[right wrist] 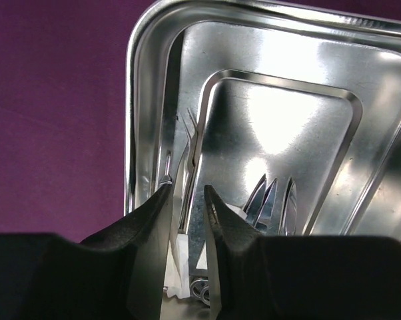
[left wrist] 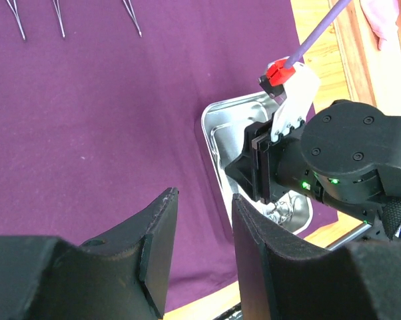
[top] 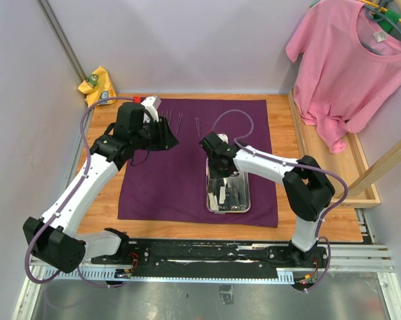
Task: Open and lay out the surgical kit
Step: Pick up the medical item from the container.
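Pale lilac walls [top: 207, 40] close in the wooden bench [top: 287, 127] on its left and far sides. In the far-left corner, well beyond the left end effector [top: 166, 137], a yellow rag [top: 97, 83] lies crumpled against the wall.

The dark purple cloth wrap [top: 160, 187] is spread flat over most of the bench and lies under both end effectors. The left end effector hovers over the cloth's far-left part. It is released: its two black fingers [left wrist: 157, 253] stand apart, with only bare purple cloth between them. Near it, on its right, three slim metal instruments [left wrist: 57, 17] lie in a row on the cloth, apart from one another.

Further right, the shiny steel tray [top: 239, 200] sits on the cloth, directly beneath the right end effector [right wrist: 186, 220]. That end effector points down into the tray. Its fingers stand close on either side of the slim forceps [right wrist: 192, 150], which run along the tray's inner wall. Whether the pads actually pinch the forceps cannot be told. White gauze [right wrist: 179, 260] shows just under the fingertips, and other steel instruments [right wrist: 274, 197] lie on the tray floor to their right.

Past the right arm, a raised wooden frame [top: 360, 173] edges the bench. A pink T-shirt [top: 347, 60] hangs against the right wall, its hem drooping onto that frame.
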`<state>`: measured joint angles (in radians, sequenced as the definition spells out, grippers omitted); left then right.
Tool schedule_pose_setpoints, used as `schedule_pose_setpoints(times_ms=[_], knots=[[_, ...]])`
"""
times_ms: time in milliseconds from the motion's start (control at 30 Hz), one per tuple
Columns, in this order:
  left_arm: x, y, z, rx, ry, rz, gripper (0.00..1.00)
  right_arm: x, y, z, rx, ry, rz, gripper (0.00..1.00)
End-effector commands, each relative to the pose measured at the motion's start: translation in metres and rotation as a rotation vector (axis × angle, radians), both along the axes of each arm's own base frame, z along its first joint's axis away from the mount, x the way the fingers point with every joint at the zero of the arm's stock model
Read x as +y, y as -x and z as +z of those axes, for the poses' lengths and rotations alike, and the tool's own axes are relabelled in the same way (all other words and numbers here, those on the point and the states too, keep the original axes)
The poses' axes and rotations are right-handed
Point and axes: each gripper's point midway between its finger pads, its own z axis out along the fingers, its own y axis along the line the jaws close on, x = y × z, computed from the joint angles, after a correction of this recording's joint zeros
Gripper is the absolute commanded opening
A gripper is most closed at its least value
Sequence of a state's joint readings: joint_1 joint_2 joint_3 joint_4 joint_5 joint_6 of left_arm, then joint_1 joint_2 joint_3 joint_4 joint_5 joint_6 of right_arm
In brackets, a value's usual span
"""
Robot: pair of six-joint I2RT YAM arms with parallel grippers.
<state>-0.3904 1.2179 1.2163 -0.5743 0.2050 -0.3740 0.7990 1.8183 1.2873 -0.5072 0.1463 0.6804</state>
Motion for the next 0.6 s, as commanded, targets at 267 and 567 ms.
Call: schedule_pose_setpoints(times_ms=[267, 567], knots=[[-0.004, 0.008, 0.010, -0.036, 0.010, -0.047, 0.43, 0.001, -0.007, -0.011, -0.014, 0.058, -0.041, 0.28], [-0.004, 0.009, 0.012, -0.038, 0.008, -0.058, 0.43, 0.007, -0.011, -0.017, -0.029, 0.028, -0.058, 0.29]])
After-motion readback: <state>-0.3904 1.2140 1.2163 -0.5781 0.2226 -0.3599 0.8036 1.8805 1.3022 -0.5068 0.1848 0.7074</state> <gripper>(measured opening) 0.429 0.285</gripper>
